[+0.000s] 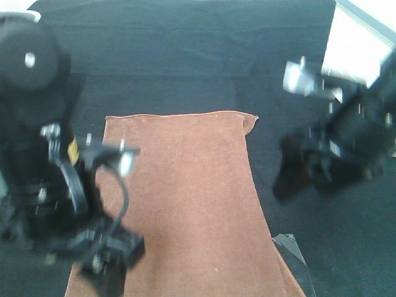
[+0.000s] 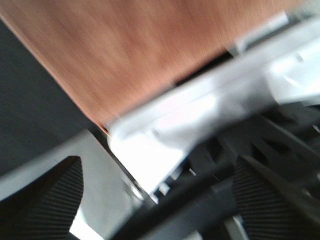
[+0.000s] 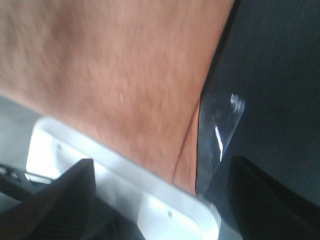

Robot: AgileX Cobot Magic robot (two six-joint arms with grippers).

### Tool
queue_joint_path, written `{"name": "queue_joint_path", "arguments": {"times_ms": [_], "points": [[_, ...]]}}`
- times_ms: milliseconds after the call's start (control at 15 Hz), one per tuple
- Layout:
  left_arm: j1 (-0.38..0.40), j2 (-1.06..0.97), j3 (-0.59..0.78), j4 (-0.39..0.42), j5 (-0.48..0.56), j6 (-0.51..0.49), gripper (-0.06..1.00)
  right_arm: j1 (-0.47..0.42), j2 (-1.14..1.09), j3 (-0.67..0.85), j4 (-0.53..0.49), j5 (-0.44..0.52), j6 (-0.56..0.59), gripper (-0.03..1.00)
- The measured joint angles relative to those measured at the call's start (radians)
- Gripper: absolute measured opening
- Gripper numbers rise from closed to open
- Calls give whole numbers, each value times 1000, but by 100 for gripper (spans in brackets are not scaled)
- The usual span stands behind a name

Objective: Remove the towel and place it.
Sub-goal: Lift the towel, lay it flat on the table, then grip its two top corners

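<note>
The rust-brown towel (image 1: 185,198) lies spread flat on the black table cloth (image 1: 185,55), running from mid-table to the near edge. It also shows in the left wrist view (image 2: 130,55) and the right wrist view (image 3: 110,75). My left gripper (image 1: 108,269) hovers over the towel's near left corner; its jaws are open and empty (image 2: 160,210). My right gripper (image 1: 288,176) is off the towel's right hem, above the black cloth, blurred; its jaws are open and empty (image 3: 160,210).
A clear shiny plastic piece (image 1: 291,247) lies by the towel's near right edge, also in the right wrist view (image 3: 220,130). A white rim (image 2: 200,110) runs under the towel's near end (image 3: 125,175). A bright white surface (image 1: 356,43) is at the far right.
</note>
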Motion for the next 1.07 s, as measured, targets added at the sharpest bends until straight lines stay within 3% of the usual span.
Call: {"name": "queue_joint_path", "arguments": {"times_ms": [133,267,533,733,1067], "points": [[35,0,-62,52,2,-5,77,-69,0,-68,8,18,3,70],[166,0,-147,68,-5,42,77,-196,18,-178,56,51,-37,70],[374,0,-208,77,-63,119,77,-229,53,-257,68,39,-69,70],[440,5,-213,68,-97,126,77,-230,101,-263,90,10,-65,70],[491,182,-341,-38,-139,243,77,-245,309,-368,97,-59,-85,70]]}}
